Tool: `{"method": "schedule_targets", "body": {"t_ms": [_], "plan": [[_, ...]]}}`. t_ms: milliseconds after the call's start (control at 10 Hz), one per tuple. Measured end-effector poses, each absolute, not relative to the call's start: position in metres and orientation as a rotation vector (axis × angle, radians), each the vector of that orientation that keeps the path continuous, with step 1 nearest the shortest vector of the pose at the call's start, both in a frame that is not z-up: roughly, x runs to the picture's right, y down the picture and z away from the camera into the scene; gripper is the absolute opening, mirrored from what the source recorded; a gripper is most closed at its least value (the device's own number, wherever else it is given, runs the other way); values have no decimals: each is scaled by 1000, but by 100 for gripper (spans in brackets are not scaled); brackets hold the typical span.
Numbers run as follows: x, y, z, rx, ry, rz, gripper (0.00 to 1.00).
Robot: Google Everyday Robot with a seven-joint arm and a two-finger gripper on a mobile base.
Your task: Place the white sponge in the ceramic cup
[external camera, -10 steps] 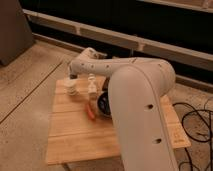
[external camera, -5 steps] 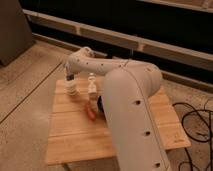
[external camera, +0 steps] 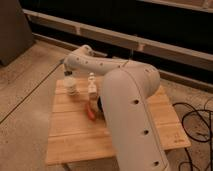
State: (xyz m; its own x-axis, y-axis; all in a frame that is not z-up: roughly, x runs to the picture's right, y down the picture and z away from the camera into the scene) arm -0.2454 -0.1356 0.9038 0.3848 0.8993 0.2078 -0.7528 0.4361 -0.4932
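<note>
The ceramic cup [external camera: 72,88] is small and pale and stands at the far left of the wooden table [external camera: 75,135]. A pale block, which looks like the white sponge [external camera: 70,80], is at the cup's mouth. My gripper [external camera: 67,73] hangs directly over it at the end of the white arm [external camera: 100,67]. Whether the gripper holds the sponge cannot be made out.
A slim white bottle [external camera: 92,85] stands just right of the cup. An orange-red stick [external camera: 90,112] lies mid-table beside a dark bowl [external camera: 100,105] that my arm mostly hides. Black cables [external camera: 196,122] lie on the floor to the right. A dark wall runs behind.
The gripper has shifted slightly left over the cup. The bottle, stick and cup have not moved.
</note>
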Motion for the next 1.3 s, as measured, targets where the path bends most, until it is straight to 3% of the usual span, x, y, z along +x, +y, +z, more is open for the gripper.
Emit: {"method": "schedule_targets", "body": {"t_ms": [800, 1300], "plan": [[-201, -135, 882, -283, -626, 1092, 0], [-243, -81, 890, -388, -606, 972, 0]]}}
